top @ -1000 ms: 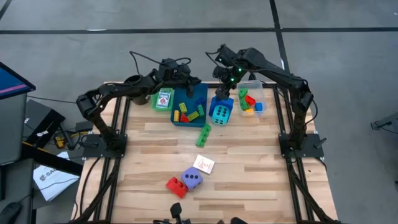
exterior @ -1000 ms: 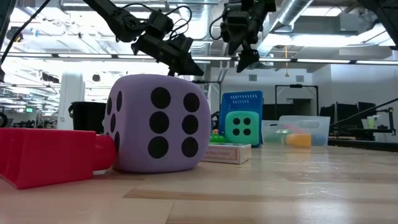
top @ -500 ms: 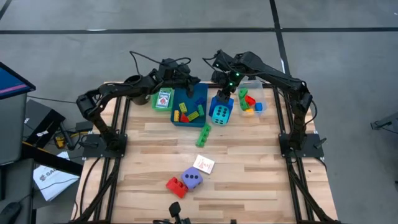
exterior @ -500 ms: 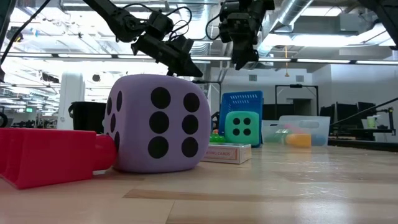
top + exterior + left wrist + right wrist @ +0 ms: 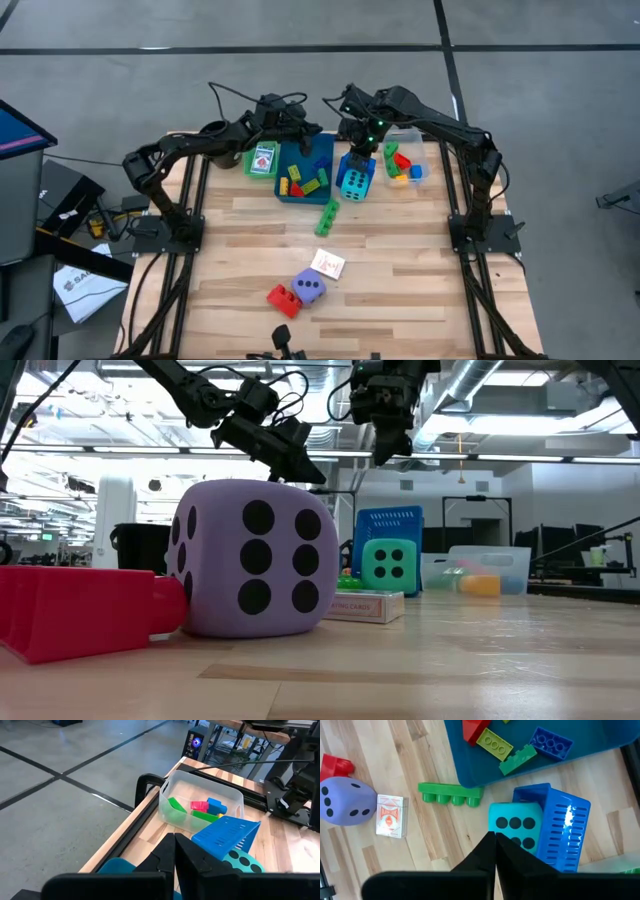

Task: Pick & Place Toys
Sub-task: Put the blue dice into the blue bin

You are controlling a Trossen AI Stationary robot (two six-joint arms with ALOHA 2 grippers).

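Note:
My right gripper (image 5: 495, 838) hangs shut and empty above the teal dice (image 5: 516, 829), which rests against a tipped blue slatted basket (image 5: 561, 827). My left gripper (image 5: 174, 840) is shut and empty too, held high over the blue tray (image 5: 303, 176) of bricks. On the bare wood lie a long green brick (image 5: 451, 794), a card pack (image 5: 391, 815), the purple dice (image 5: 344, 800) and a red brick (image 5: 334, 765). In the low view both grippers, right (image 5: 383, 455) and left (image 5: 308, 470), hang well above the table.
A clear tray (image 5: 200, 802) with several bricks stands at the far right. A green tray (image 5: 263, 160) holding a card sits left of the blue tray, with a black cup (image 5: 228, 158) beside it. Open wood lies in the middle and on the near side.
My right gripper has shut on nothing above the teal dice and has drifted slightly toward the table's left. No toy has moved.

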